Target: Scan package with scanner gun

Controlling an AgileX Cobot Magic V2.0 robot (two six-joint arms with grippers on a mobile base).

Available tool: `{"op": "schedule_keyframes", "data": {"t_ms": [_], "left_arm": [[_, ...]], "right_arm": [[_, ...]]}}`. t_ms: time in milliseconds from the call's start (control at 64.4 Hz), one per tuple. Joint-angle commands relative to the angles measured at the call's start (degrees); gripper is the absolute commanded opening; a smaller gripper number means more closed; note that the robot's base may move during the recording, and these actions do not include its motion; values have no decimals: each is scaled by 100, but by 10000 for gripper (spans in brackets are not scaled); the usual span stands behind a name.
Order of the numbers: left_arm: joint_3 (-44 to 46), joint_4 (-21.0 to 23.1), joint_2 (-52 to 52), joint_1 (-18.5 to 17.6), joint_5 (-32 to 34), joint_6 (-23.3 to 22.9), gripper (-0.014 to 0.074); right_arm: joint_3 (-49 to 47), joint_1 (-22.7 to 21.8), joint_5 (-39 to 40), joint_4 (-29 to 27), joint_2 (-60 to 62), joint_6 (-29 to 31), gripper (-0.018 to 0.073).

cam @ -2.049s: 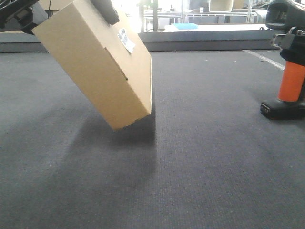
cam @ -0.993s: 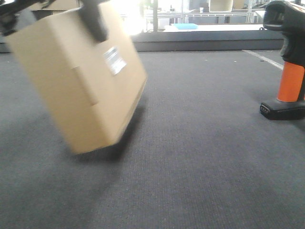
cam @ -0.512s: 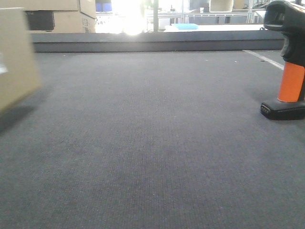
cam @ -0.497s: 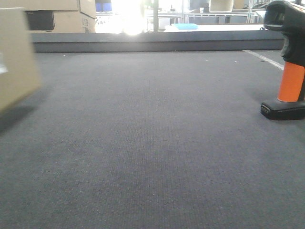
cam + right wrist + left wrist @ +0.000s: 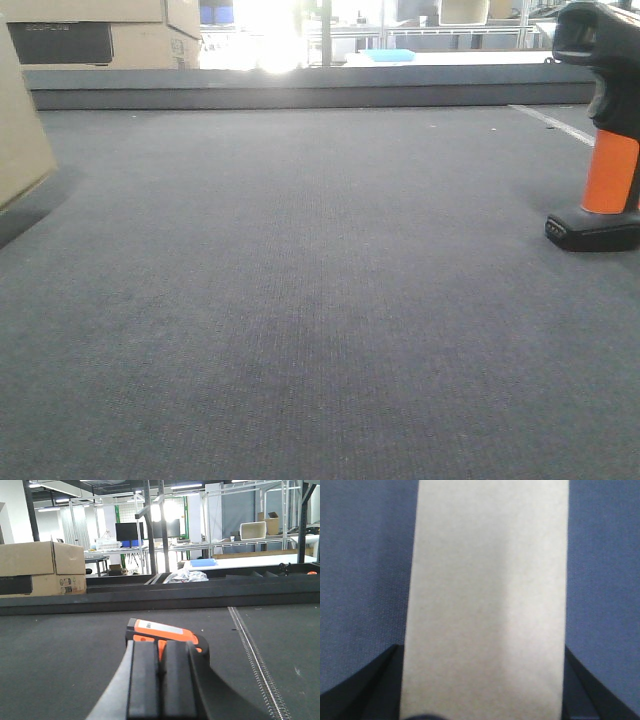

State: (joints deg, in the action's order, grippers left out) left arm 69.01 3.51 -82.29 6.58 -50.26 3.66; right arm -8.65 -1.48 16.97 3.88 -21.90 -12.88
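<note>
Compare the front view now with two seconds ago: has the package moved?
Yes. Judged against the standing scanner, the package has shifted left, from left of centre to the frame's left edge, where only a sliver shows.

Backlit: far windows blown out with glare. Left wrist view soft, unfocused. Package [image 5: 20, 130] casts faint shadow on carpet [image 5: 320, 300].

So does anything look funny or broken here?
Nothing looks broken or spilled. The package sits mostly out of the front view at the far left, and the scanner gun stands upright on its foot at the right.
</note>
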Motion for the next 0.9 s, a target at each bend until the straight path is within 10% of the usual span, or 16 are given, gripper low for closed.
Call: {"op": "schedule_keyframes", "data": {"t_ms": [0,885], "left_arm": [[28,105,-93,-1,150,78,-111],[28,-520,-208,-182,155,36,-80]], "right_arm": [[11,-9,-17,33,35,42,-158],[11,-9,-74,33,35,42,-158]]}}
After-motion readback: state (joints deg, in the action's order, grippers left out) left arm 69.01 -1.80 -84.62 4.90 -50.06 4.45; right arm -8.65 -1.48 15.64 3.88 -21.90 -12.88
